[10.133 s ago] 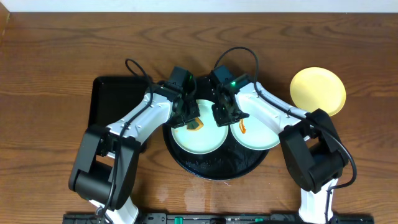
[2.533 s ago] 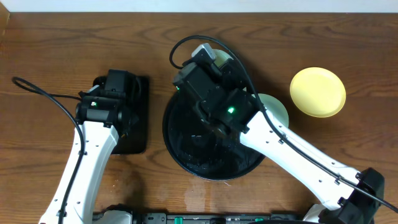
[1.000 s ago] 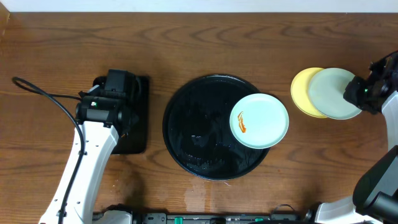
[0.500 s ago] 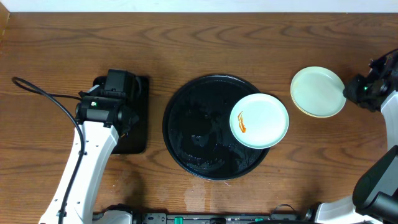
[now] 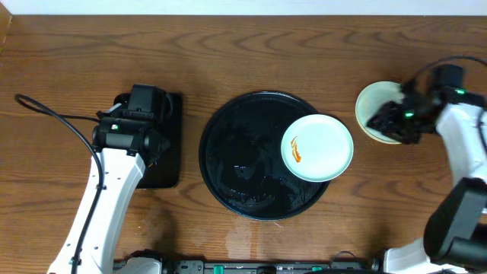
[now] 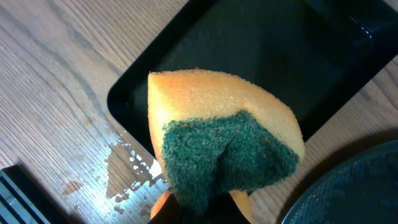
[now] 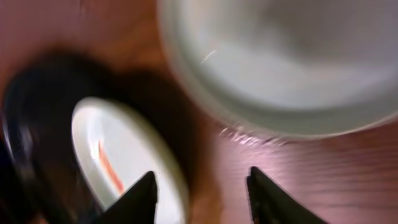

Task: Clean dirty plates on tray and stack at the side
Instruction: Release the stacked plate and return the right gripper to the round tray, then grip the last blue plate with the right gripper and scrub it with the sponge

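Observation:
A mint-green plate (image 5: 317, 148) with an orange smear (image 5: 296, 151) lies on the right side of the round black tray (image 5: 236, 160). The right wrist view, which is blurred, shows that plate (image 7: 118, 155) at lower left. At the far right a pale plate sits stacked on another (image 5: 370, 100) on the table, seen close up as a stack (image 7: 280, 62). My right gripper (image 5: 386, 119) hovers over this stack, open (image 7: 205, 193) and empty. My left gripper (image 6: 199, 208) is shut on a yellow sponge with a green scouring face (image 6: 224, 149).
A rectangular black tray (image 5: 169, 144) lies at the left under my left arm (image 5: 133, 125); from the wrist the same tray (image 6: 280, 56) fills the background. Water drops (image 6: 134, 171) wet the wood beside it. A black cable (image 5: 53, 114) loops left.
My right gripper has let go of the mint plate on top of the yellow one, opened, and swung left over the stack. The left arm has risen and moved left over the rectangular black tray.

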Robot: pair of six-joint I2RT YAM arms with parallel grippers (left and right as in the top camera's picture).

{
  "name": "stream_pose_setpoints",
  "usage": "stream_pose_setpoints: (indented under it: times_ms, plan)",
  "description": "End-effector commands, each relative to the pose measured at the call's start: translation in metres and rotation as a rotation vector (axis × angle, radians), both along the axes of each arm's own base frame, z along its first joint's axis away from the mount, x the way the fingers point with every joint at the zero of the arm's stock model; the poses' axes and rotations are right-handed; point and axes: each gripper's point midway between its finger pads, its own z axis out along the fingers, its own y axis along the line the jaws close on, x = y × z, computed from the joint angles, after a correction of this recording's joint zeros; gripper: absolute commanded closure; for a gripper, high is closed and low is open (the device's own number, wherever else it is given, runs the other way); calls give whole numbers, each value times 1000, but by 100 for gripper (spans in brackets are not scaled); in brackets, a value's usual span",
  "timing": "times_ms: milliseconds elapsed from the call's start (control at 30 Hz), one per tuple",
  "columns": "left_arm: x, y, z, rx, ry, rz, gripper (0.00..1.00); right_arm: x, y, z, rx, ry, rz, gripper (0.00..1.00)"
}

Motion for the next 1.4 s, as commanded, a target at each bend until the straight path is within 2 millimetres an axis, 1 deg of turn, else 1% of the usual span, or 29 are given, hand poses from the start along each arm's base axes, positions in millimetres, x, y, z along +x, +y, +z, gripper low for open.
stream_pose_setpoints:
  times_ms: [0, 33, 67, 100, 133, 267, 300, 333, 400, 467, 533, 567, 633, 700, 767, 867, 933, 1000, 1067, 1133, 1233, 1267, 1367]
  plan:
    - [0, -1, 0, -19, -5, 13, 92, -18, 25, -20, -180, 109, 95, 39]
    - [0, -1, 0, -19, -5, 13, 92, -21, 25, -24, -237, 131, 82, 32]
    - [0, -1, 0, -19, -5, 13, 92, -23, 25, -26, -283, 144, 76, 19]
    - [0, -1, 0, -19, -6, 13, 92, -24, 27, -28, -313, 148, 81, 11]
    - [0, -1, 0, -19, -6, 13, 92, -25, 29, -29, -331, 150, 89, 9]
    - [0, -1, 0, -19, -6, 13, 92, -26, 35, -33, -351, 145, 114, 9]
    - [0, -1, 0, -19, -6, 13, 92, -25, 35, -34, -350, 141, 113, 13]
    - [0, -1, 0, -20, -6, 13, 92, -25, 35, -35, -348, 137, 113, 20]
    - [0, -1, 0, -20, -8, 13, 92, -25, 37, -37, -342, 136, 113, 41]
    - [1, -1, 1, -20, -11, 13, 92, -28, 40, -39, -325, 142, 118, 41]
    - [1, -2, 1, -20, -13, 13, 92, -28, 44, -40, -305, 141, 125, 38]
    - [2, -2, 1, -21, -14, 13, 92, -28, 45, -41, -301, 138, 130, 38]
    - [2, -2, 1, -21, -17, 13, 92, -28, 48, -42, -300, 139, 137, 42]
    - [2, -2, 1, -21, -17, 13, 92, -30, 49, -45, -309, 141, 143, 42]
    - [2, -2, 1, -21, -17, 13, 92, -33, 50, -51, -307, 146, 143, 42]
    - [2, -2, 1, -21, -16, 13, 92, -35, 51, -61, -303, 135, 140, 44]
    - [2, -2, 1, -21, -17, 13, 92, -35, 51, -65, -301, 131, 140, 49]
    - [2, -2, 1, -21, -17, 13, 92, -33, 53, -64, -290, 122, 141, 56]
    - [2, -2, 1, -21, -17, 13, 92, -31, 57, -63, -272, 109, 144, 70]
    - [2, -2, 1, -21, -16, 13, 92, -29, 60, -62, -253, 97, 153, 76]
    - [2, -2, 1, -21, -16, 13, 92, -26, 65, -61, -226, 82, 157, 91]
    - [2, -2, 1, -21, -16, 13, 92, -25, 68, -60, -213, 75, 167, 98]
    - [2, -2, 1, -21, -16, 13, 92, -23, 76, -58, -164, 61, 182, 99]
